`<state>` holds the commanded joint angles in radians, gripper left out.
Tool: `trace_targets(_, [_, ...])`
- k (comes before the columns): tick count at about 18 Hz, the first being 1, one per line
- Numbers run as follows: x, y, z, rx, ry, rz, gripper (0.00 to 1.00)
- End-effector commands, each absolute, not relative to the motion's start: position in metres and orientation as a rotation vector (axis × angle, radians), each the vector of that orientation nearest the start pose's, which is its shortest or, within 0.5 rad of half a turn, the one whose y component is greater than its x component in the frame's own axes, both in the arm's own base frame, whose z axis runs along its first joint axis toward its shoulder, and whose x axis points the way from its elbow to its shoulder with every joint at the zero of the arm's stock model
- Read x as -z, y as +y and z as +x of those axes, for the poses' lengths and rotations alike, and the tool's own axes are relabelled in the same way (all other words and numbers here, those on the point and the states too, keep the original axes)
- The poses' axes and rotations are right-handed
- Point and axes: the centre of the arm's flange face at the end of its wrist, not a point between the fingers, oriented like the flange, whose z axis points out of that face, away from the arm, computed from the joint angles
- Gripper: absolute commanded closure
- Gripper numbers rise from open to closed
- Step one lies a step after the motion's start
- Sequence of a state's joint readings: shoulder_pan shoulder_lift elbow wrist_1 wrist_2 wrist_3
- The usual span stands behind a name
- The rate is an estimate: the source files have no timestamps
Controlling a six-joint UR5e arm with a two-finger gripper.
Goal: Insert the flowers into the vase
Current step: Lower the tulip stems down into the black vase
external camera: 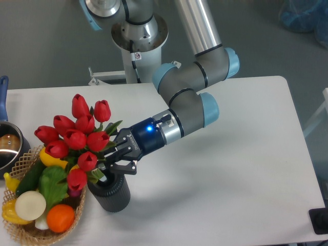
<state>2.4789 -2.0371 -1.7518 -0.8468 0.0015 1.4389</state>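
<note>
The bunch of red artificial-looking tulip buds on green stems and leaves (77, 138) is partly in place: the stem ends look to have entered the mouth of the short dark ribbed cylindrical vase (110, 191), which stands directly below the black two-finger gripper (114, 162), but the bunch is tilted, its heads leaning up and away to the side of the gripper opposite the arm instead of standing over the vase. So, as I judge it, the insertion is begun but not finished: what is left is to bring the stems upright, settle them deeper into the vase, and let go. The gripper's fingers are closed around the stems just above the vase rim, clamped on the bunch; the exact contact is partly hidden by leaves. The grey arm with pale blue joint caps reaches down from its base behind the gripper, its wrist angled so that the gripper points level and outward, away from the base, toward the vase, with a blue light glowing on the wrist body. Beyond the flower heads, on the far side from the arm, a woven basket (25, 159) holding toy vegetables and fruit sits near the vase, close enough that the lowest tulips overhang it.
</note>
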Motion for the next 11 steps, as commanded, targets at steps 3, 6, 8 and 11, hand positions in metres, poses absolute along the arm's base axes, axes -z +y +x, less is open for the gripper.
trace_targets(3, [-0.306,0.556,-0.334,0.56,0.48,-1.528,0.78])
trace_targets(6, [-0.295,0.557,-0.335,0.56,0.479,-1.53,0.78])
trace_targets(8, [-0.294,0.557,-0.336,0.562,0.478,-1.531,0.78])
trace_targets(11, [-0.289,0.555,-0.334,0.569,0.469,-1.534,0.78])
